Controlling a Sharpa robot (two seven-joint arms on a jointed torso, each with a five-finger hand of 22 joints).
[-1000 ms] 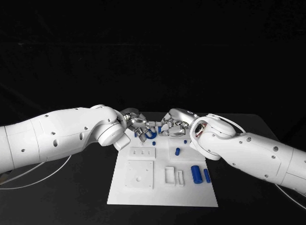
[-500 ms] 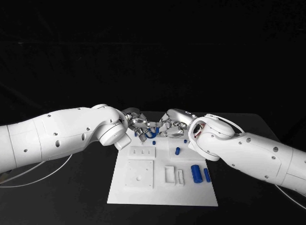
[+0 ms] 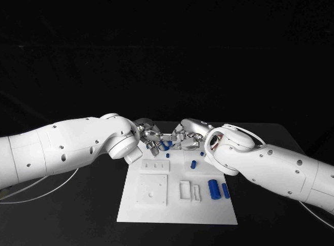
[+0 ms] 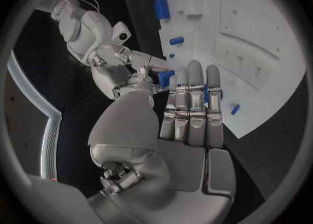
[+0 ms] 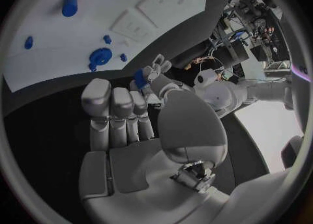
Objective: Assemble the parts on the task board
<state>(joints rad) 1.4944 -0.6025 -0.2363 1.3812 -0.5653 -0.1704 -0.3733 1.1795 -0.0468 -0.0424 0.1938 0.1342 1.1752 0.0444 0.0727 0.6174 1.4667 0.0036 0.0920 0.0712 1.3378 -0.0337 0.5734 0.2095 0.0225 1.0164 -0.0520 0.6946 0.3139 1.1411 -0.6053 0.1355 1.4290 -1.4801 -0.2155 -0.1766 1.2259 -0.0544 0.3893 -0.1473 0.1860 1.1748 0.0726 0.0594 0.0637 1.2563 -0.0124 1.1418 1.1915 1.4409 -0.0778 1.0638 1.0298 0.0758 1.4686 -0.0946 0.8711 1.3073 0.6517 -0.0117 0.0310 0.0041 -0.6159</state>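
Silver fingers met over the far end of the task board, and that meeting was what I watched. From the left, my left hand reached in above the board's far-left corner; in its wrist view the fingers lay straight and pressed side by side, with a blue part at their tips, where the right hand's fingertips also closed in. I could not tell which hand truly carried it, or whether both pinched it. In the head view the same blue part sat in the gap between the two hands, about equally near each, above the board rather than seated in it, as far as I could judge. Its long axis I could not make out.

Moving right, my right hand came in from the far-right side; its wrist view showed the fingers side by side and the part at the thumb-side tips.

Nearer me, a short blue peg and two blue cylinders lay loose on the board's right half.

I judged the handover or joint fitting unfinished.
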